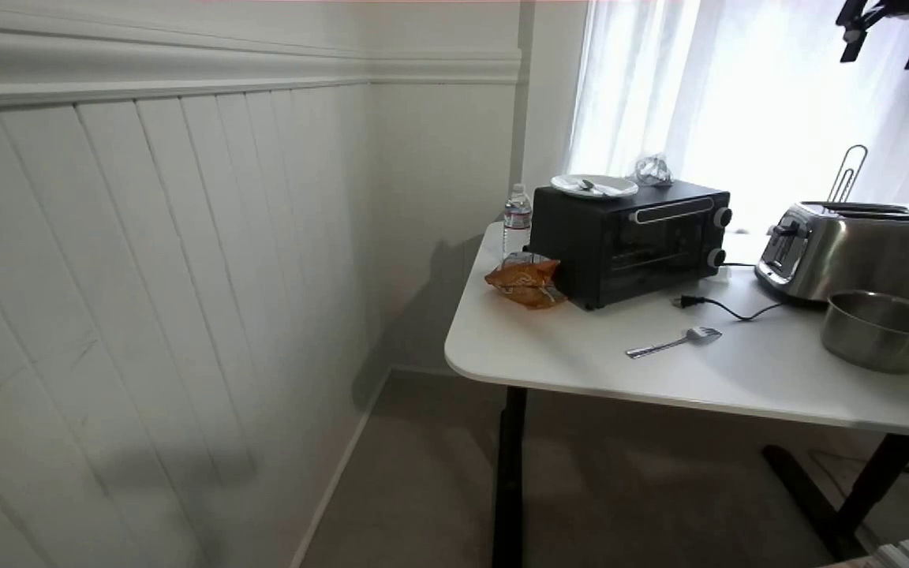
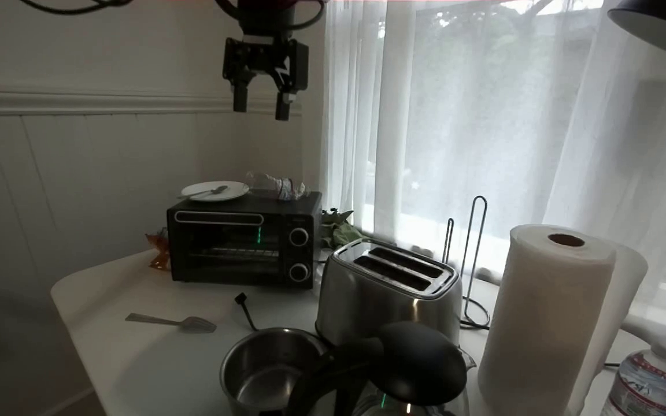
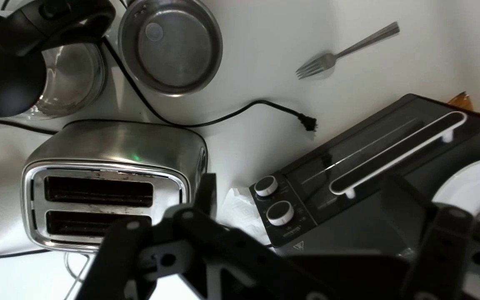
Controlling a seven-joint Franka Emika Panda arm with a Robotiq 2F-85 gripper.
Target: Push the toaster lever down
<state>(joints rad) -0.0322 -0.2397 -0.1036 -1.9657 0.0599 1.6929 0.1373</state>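
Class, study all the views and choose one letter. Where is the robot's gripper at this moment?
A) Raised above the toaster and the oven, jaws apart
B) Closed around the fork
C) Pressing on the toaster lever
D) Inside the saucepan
A: in an exterior view the gripper hangs higher than both the oven and the toaster, with a clear gap between its jaws.

Below the black two-fingered gripper [image 2: 261,106], the black box-shaped toaster oven [image 3: 340,233] bears a pale triangular warning sign [image 3: 298,245] and panel lettering [image 3: 292,232] too small to read.
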